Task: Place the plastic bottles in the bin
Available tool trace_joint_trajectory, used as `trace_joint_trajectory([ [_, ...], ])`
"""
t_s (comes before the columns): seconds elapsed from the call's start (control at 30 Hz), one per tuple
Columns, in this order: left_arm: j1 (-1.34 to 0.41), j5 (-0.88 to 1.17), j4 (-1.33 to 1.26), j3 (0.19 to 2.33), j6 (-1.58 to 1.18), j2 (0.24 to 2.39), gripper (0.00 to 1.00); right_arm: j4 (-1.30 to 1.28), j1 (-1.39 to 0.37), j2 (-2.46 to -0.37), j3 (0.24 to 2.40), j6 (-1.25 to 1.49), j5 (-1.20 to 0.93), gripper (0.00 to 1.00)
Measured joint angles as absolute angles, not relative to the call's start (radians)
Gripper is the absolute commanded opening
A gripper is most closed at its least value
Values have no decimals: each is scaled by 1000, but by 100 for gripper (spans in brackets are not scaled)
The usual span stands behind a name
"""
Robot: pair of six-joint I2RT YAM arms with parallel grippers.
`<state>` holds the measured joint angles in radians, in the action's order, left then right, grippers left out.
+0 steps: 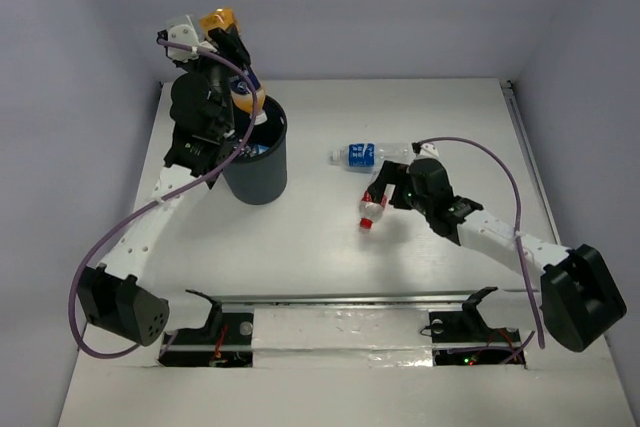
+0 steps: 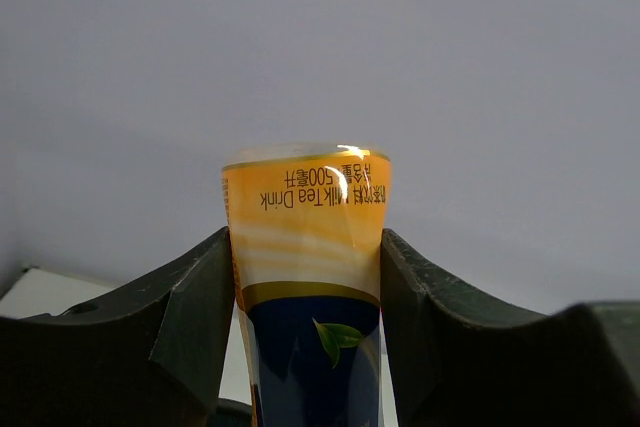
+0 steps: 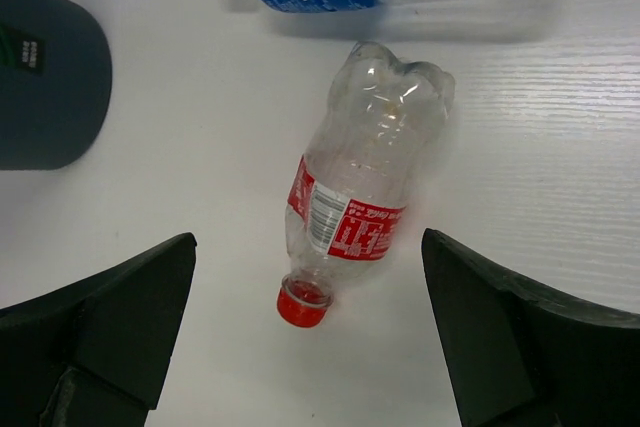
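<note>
Lab test cell: plain walls (image 1: 380, 7), white table (image 1: 320, 247).

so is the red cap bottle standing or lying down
Lying down. The red cap bottle rests on its side, flat on the table.

Overhead plus two close wrist views.
Overhead looks down on the table (image 1: 330, 257); right wrist, facing down, shares its red-labelled bottle (image 3: 360, 197); left faces wall (image 2: 400, 47).

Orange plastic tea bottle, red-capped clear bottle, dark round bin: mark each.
Orange tea bottle (image 2: 305, 237), left wrist view, orange upper band.
Red-capped clear bottle (image 3: 380, 147), right wrist view, clear body.
Dark round bin (image 1: 258, 175), top external view, outer wall.
</note>
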<state>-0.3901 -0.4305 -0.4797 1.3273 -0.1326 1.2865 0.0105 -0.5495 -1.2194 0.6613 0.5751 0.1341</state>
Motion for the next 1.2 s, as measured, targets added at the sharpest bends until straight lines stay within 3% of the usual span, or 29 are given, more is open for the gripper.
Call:
trace_joint_trajectory([
  [0.43,-325,-449,-593,1254,-86,1358,28,108,-475,-1477,708,606,99,100],
  [0.77,-325,-464,-707,1110,-36,1377,29,163,-474,-1568,749,614,74,89],
  [1.0,-325,-476,-749,1011,-35,1393,37,197,-474,-1572,749,628,74,70],
  [1.1,-325,-476,-759,998,-42,1393,44,206,-474,-1573,749,635,68,61],
  [1.13,-325,-477,-766,994,-45,1393,49,214,-474,-1573,748,639,61,54],
  [1.2,-325,-481,-769,987,-50,1391,54,240,-474,-1573,739,648,44,52],
])
